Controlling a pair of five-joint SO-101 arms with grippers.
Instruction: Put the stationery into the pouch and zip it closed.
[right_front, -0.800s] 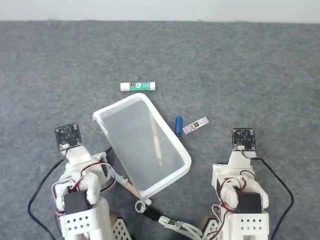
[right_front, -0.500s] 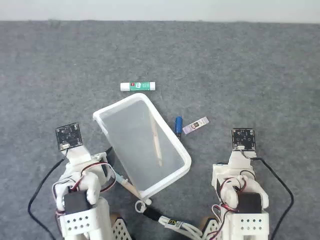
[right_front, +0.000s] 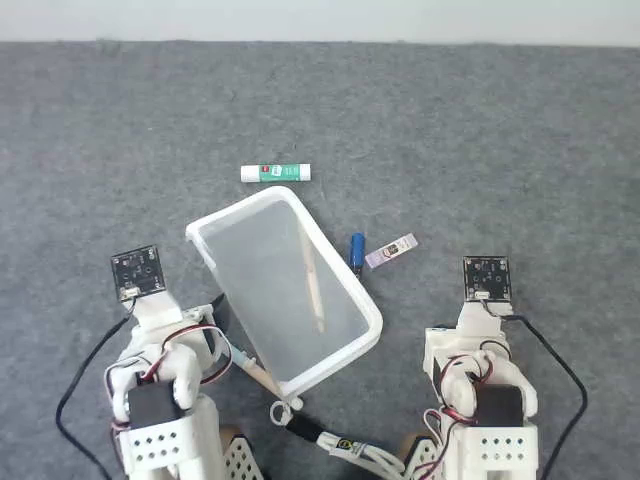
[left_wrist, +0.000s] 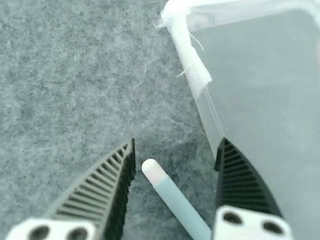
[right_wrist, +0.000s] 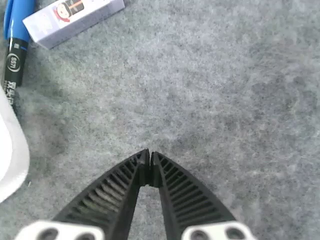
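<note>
Where the pouch (right_front: 255, 280) lies: flat on the mat, with a pencil (right_front: 312, 280) inside. The glue stick (right_front: 276, 172) is past its far rim, and the marker (right_front: 357, 249) and eraser (right_front: 391, 250) are beside its right edge.
Handling: limp, slick film, so pinch the stiffer zip band.
Left gripper (left_wrist: 177, 145): spread wide around a pale stick (left_wrist: 170, 192) at the pouch's near corner, not touching it.
Right gripper (right_wrist: 150, 152): closed, empty.
Views: the left wrist view reveals that gap, which the arm covers in the high view.
</note>
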